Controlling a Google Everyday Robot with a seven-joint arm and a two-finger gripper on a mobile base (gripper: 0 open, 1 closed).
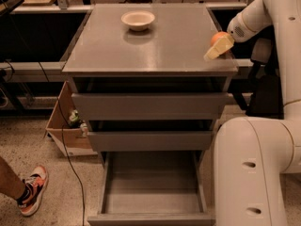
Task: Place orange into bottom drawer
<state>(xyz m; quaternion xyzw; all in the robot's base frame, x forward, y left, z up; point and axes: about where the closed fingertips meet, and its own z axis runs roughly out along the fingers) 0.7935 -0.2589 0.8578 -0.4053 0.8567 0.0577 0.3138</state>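
Observation:
The orange (217, 36) is at the right edge of the grey cabinet's top (150, 46). My gripper (219, 47) comes in from the right on the white arm and is open around the orange, with one cream finger (217, 51) across its front and the other finger hidden. The orange is at the level of the top or just above it. The bottom drawer (153, 199) is pulled out towards me and its tray is bare. The two upper drawers (149, 106) are partly pulled out.
A shallow cream bowl (138, 20) stands at the back middle of the cabinet top. My white base (254, 168) fills the lower right, next to the open drawer. A cardboard box (63, 128) and a cable lie left of the cabinet. A person's shoe (32, 197) is at the lower left.

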